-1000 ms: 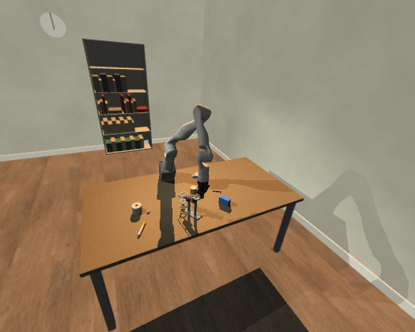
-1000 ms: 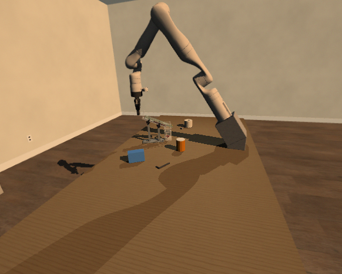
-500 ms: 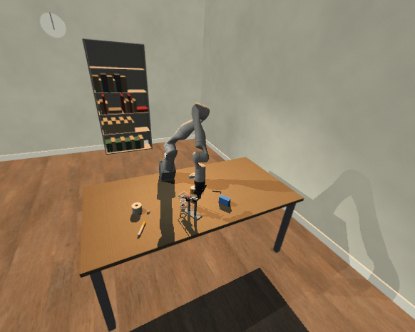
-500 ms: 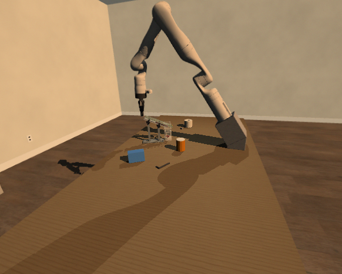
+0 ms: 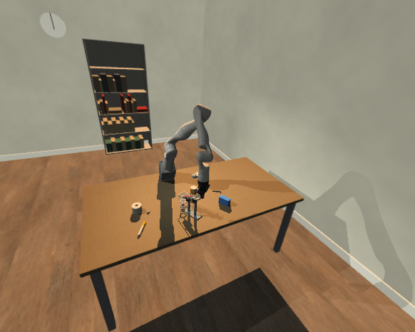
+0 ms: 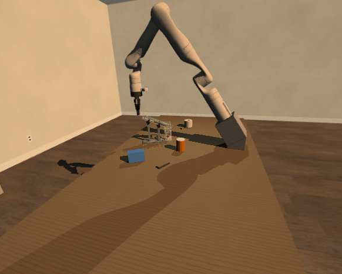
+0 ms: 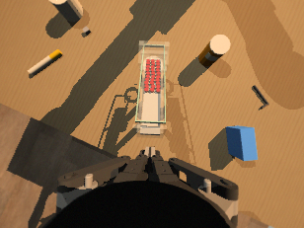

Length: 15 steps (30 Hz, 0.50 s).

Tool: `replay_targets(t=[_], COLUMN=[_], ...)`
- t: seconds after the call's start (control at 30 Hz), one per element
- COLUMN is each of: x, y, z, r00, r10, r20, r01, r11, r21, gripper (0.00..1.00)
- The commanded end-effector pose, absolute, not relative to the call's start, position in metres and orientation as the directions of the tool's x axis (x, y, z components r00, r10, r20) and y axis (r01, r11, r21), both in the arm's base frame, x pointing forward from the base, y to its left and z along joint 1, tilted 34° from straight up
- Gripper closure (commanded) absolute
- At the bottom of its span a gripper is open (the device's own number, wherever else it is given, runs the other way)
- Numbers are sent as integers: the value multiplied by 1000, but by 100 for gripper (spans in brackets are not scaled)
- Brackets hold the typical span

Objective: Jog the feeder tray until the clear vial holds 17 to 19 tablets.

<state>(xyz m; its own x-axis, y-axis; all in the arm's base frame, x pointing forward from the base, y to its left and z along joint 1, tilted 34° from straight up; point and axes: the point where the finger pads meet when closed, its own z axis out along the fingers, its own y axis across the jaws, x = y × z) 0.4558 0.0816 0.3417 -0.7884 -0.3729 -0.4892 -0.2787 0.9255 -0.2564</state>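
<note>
The clear feeder tray (image 7: 149,105) (image 6: 156,120) (image 5: 190,199) sits on a two-post stand and slopes down away from my gripper. Red tablets (image 7: 152,75) lie bunched in its far, lower half. The clear vial (image 6: 167,134) stands on the table under the tray's low end, with a few red tablets showing inside; in the wrist view the tray mostly hides it. My gripper (image 7: 150,153) (image 6: 137,112) (image 5: 202,195) is shut on nothing. It points straight down, just above and behind the tray's raised end, and I cannot tell if it touches the tray.
An orange bottle with a white cap (image 6: 180,144) (image 7: 212,50) (image 5: 192,189) stands close to the vial. A blue box (image 6: 136,155) (image 7: 242,142) and a black hex key (image 6: 162,166) (image 7: 260,97) lie on one side. A tape roll (image 5: 137,207) (image 6: 188,123) and a pencil (image 5: 141,229) (image 7: 44,62) lie on the other.
</note>
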Motion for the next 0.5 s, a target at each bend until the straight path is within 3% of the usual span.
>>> replay_targets(t=[0.0,0.47], x=[457,446], y=[80,72], z=[343,325], r00=[-789,-789], r10=[-371,-371], r20=[-490,-490], r01=[-276,-276], r11=[926,926], r21=[-258,-258], gripper=[100,100])
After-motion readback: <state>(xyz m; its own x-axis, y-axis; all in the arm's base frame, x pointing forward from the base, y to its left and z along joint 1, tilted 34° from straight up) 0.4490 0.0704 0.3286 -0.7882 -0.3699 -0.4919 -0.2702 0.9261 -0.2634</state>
